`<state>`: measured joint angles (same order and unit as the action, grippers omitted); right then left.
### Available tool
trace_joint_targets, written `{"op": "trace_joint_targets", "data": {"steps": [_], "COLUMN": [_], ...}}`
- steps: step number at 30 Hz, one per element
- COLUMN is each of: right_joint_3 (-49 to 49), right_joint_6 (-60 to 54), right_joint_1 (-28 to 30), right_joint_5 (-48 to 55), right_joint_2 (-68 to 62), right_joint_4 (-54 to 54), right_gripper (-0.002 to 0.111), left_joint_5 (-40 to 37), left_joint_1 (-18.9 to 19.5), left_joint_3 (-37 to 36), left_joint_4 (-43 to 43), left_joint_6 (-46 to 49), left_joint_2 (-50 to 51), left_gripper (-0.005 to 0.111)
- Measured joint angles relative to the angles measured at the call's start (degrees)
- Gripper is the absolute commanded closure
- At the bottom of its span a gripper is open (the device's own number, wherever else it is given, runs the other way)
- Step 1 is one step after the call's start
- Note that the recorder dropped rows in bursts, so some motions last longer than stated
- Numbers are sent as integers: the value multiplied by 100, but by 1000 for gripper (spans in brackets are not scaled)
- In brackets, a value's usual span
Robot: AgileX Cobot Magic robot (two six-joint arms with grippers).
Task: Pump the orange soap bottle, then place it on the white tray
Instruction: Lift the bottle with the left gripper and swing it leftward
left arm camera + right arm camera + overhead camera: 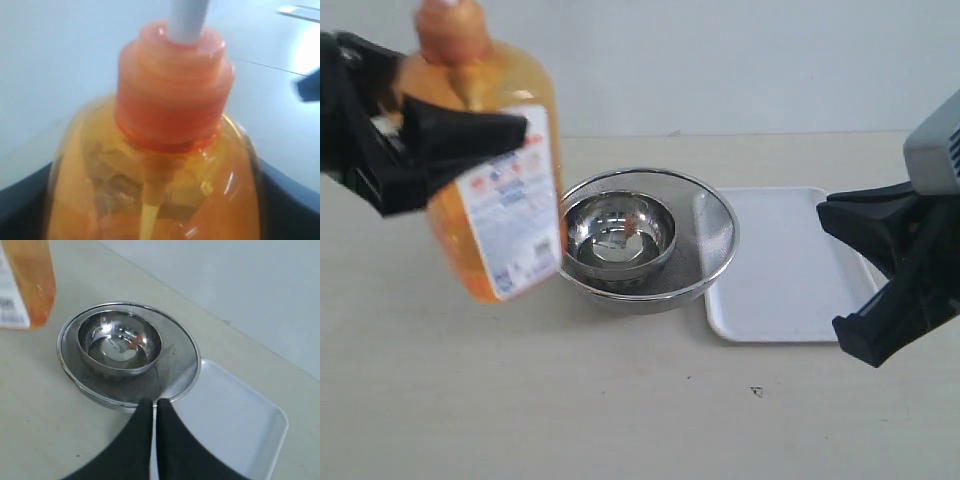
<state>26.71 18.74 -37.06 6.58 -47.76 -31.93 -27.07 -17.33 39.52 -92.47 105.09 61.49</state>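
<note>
1. nearest, on the left of the exterior view, the left gripper [470, 135] is clamped around the upper body of the orange soap bottle [505, 230]. one black finger crosses the front, over the upper part of the label.
2. the bottle appears to be held up off the table [620, 420]. it tilts, with its pump head [450, 30] leaning left and its base toward the bowls.
3. the left wrist view shows only the bottle's orange collar [172, 95] and white stem [187, 20]. liquid fills the shoulder below.
4. on the right, the right gripper [151, 407] holds nothing and its fingers are pressed almost together. it hangs near the white tray's right edge, well apart from the bottle.
5. further back, at the middle, a small steel bowl [620, 235] sits inside a wider mesh bowl [715, 235]. whether soap is already in it cannot be told.
6. just beside the mesh bowl's right rim lies the white tray [790, 300], which is bare.
7. judgement: if the pump is not yet done, bring the bottle upright first and press the pump head straight down.
8. judgement: for placing, carry the bottle high over both bowls and stand it vertical. lower its base flat onto the tray's middle, and release only once it rests. the right gripper may need to back away first.
</note>
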Motion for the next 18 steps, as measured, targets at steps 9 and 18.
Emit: {"op": "trace_joint_targets", "data": {"steps": [9, 18], "right_joint_3": [0, 0], "right_joint_6": [-11, -11], "right_joint_1": [0, 0], "right_joint_5": [-303, -716], "right_joint_2": [5, -42], "right_joint_4": [0, 0], "right_gripper": [108, 108], "left_joint_5": [3124, 3620], "left_joint_1": [20, 9], "left_joint_3": [0, 332], "left_joint_4": [-216, 473], "left_joint_6": [-253, -1400], "left_joint_2": [-285, 1134], "left_gripper": [102, 102]}}
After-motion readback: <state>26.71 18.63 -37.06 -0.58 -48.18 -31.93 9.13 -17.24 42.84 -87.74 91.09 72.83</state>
